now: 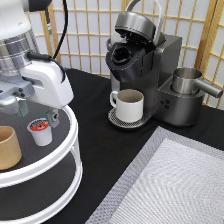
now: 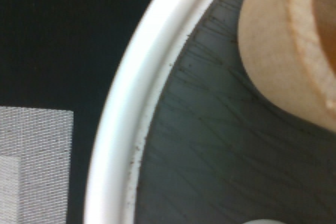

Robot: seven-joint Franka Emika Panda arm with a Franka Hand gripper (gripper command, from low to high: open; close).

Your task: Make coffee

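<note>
The gripper [image 1: 36, 114] hangs over the top tier of a white two-tier turntable stand [image 1: 70, 145] at the exterior view's left. Its two dark fingers [image 1: 52, 118] stand apart, spread less wide than the coffee pod [image 1: 40, 132] that sits just below them; they hold nothing and I cannot tell whether a finger touches the pod. The pod stands upright on the tier's dark mat, red foil lid up, white body below. Left of it on the same tier, near the frame edge, stands a tan handleless cup [image 1: 8, 147].

Well apart to the right, across the black tabletop [image 1: 95, 110], is a dark single-serve coffee machine [image 1: 150, 65] with its lid raised and the brew chamber open. A white mug [image 1: 128, 104] with its handle to the left sits on the machine's drip tray. A metal pitcher [image 1: 187, 81] rests on the machine's right side. A grey woven mat [image 1: 170, 185] lies in the near right.

The wrist view shows the stand's white rim [image 2: 131, 125], the dark mat, and part of the tan cup [image 2: 289, 60].
</note>
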